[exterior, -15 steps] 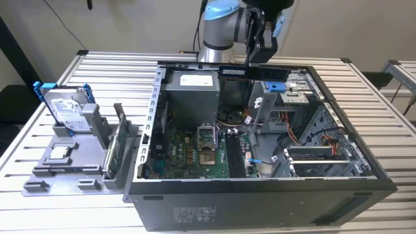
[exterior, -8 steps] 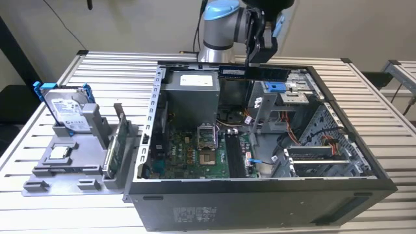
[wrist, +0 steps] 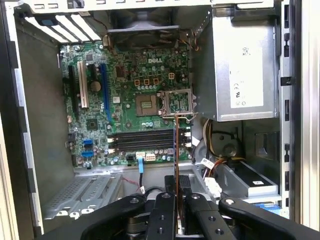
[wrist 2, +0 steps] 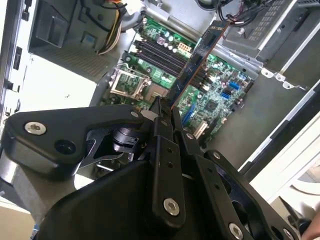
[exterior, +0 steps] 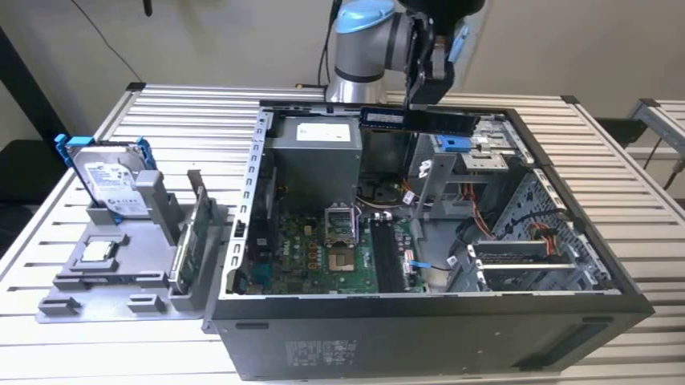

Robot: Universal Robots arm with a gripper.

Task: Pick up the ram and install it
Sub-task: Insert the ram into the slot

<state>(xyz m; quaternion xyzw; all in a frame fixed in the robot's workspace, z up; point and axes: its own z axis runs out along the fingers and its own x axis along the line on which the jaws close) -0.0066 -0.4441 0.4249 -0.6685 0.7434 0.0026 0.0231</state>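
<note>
Black gripper (wrist 2: 162, 112) linkages sit closest in both wrist views, and the fingers (wrist 2: 159, 107) are clamped on the ram (wrist 2: 195, 62), a thin dark stick that juts out past the fingertips. In the first wrist view the gripper (wrist: 176, 197) shows the ram (wrist: 176, 150) edge-on, as a narrow line lying across the black memory slots (wrist: 142, 140) far below it.

In the exterior view the open computer case (exterior: 428, 317) lies on its side on a slatted table (exterior: 192, 104). Inside it are a green motherboard (exterior: 321, 249) with a metal processor socket (exterior: 342, 220), a grey power supply (exterior: 316, 156) at the far end, a metal drive cage (exterior: 524, 257) on the exterior view's right, and loose orange and yellow cables (bundled near the power supply). To the exterior view's left of the case stands a grey holder (exterior: 96, 281). It carries a silver hard drive (exterior: 112, 180) in a blue frame standing on edge, and a green card (exterior: 192, 233) upright in a slot beside the case wall.

The ram (exterior: 418, 120) hangs level, clear above the far end of the case and touching nothing inside it. It is gripped from above at its upper edge by the gripper (exterior: 425, 104), with its ends sticking out to either side of the fingers.
</note>
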